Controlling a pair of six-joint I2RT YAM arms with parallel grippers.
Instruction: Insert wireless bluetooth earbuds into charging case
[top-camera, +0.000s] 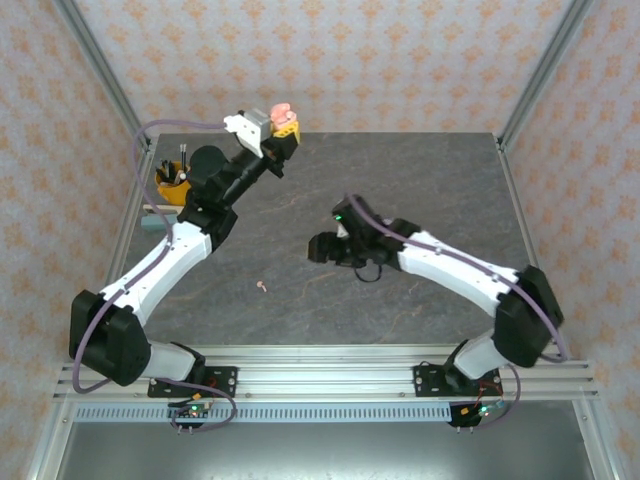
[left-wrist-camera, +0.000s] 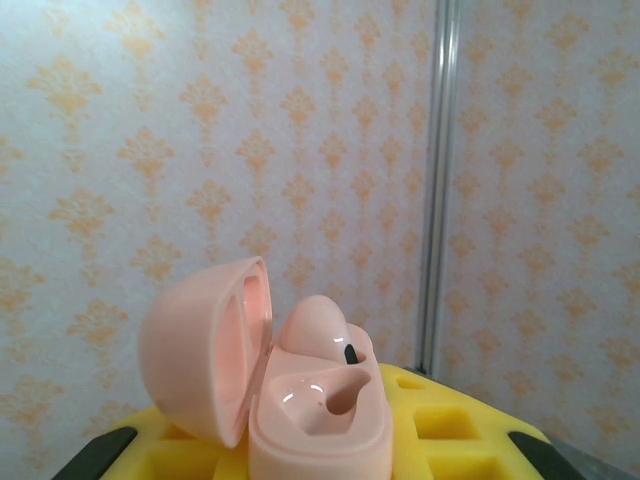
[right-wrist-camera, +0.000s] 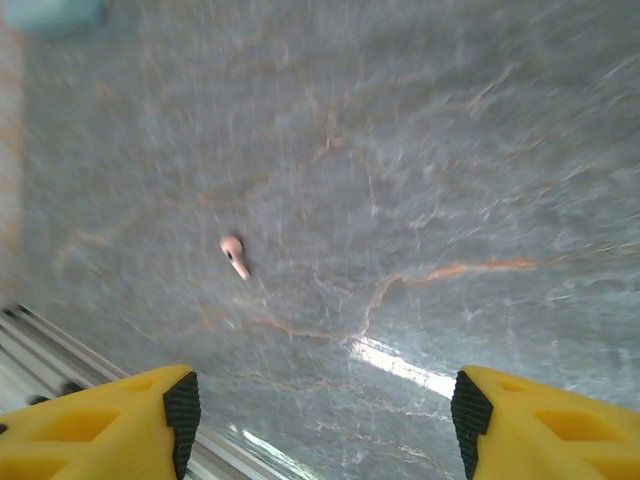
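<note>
- Loose pale pink earbud (top-camera: 262, 287) lies on its side on the grey marbled tabletop (top-camera: 430, 180), near the front edge and between the two arms. In the right wrist view, this earbud (right-wrist-camera: 234, 255) has its stem pointing toward the lower right. Nothing touches it.
- Pink charging case (left-wrist-camera: 300, 400) is held up off the tabletop, close to the patterned back wall (left-wrist-camera: 200, 150). Its lid (left-wrist-camera: 205, 345) is open and swung to the left.
- Seated earbud (left-wrist-camera: 315, 325) sits in the far well of the case. The near well (left-wrist-camera: 335, 390) is empty and glossy.
- Left end effector (top-camera: 283, 126) is clamped on the case, with yellow fingers (left-wrist-camera: 470, 425) on either side of the case base.
- Right end effector (right-wrist-camera: 320, 420) hangs over the middle of the tabletop. Its jaws are spread wide with nothing between them. Black pads (right-wrist-camera: 183, 410) face inward, and the loose earbud is ahead of them and well apart.
- A yellow container (top-camera: 172, 188) stands at the left edge of the tabletop; its contents are too small to tell.
</note>
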